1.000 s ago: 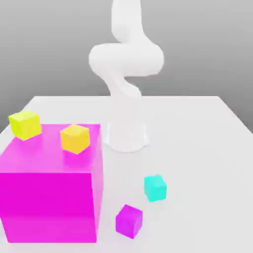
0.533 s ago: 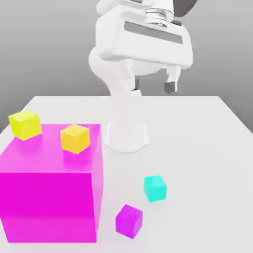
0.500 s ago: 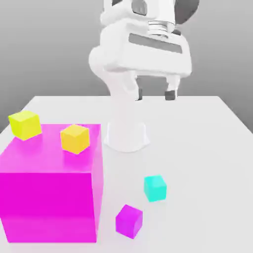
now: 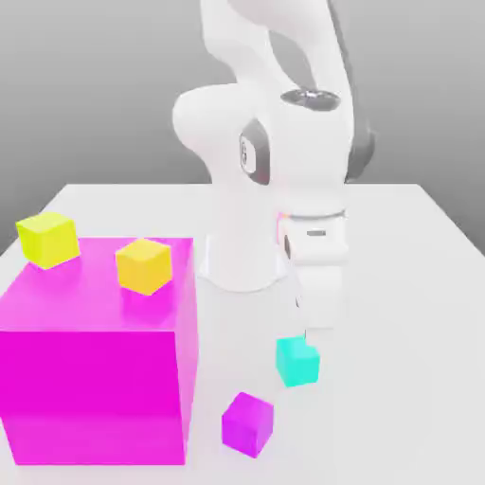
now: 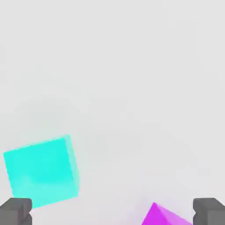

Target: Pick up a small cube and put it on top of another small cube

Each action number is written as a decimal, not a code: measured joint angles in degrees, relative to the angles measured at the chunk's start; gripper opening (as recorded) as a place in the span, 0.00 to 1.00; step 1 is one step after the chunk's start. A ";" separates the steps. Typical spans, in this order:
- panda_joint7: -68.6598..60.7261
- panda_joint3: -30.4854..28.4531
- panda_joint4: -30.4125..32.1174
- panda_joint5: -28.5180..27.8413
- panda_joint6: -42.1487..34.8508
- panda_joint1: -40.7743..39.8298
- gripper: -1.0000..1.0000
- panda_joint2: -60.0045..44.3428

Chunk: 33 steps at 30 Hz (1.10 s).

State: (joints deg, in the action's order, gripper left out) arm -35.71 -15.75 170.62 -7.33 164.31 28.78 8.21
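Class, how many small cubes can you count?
4. Two yellowish cubes sit on the big block; the cyan cube and purple cube lie on the table. The arm or block could hide more.

A plain, pale tabletop [image 4: 407, 313], almost white, spreads across the lower part of the exterior view, its far edge straight and level and its sides widening toward the camera. Beyond that edge stands a smooth grey backdrop [image 4: 85, 104], lighter at the top and deepening to a darker grey lower down, toward both sides. The light is bright and even, washing out the surface; the hand view shows the same pale, unpatterned top, with only very faint shading.
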 joint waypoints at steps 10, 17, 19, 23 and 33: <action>-20.25 9.56 -1.34 23.41 11.38 -2.32 0.50 -14.52; -21.37 17.73 -2.17 25.13 17.01 -9.98 0.00 -21.00; -21.39 17.73 -2.17 25.15 16.92 -9.98 0.00 -21.00; -21.27 17.19 -2.06 24.88 15.92 -9.58 0.00 -19.84; -9.39 10.17 0.69 8.36 4.38 -7.41 0.00 -5.60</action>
State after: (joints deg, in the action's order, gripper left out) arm -45.10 -5.58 171.31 1.03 168.69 21.37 2.61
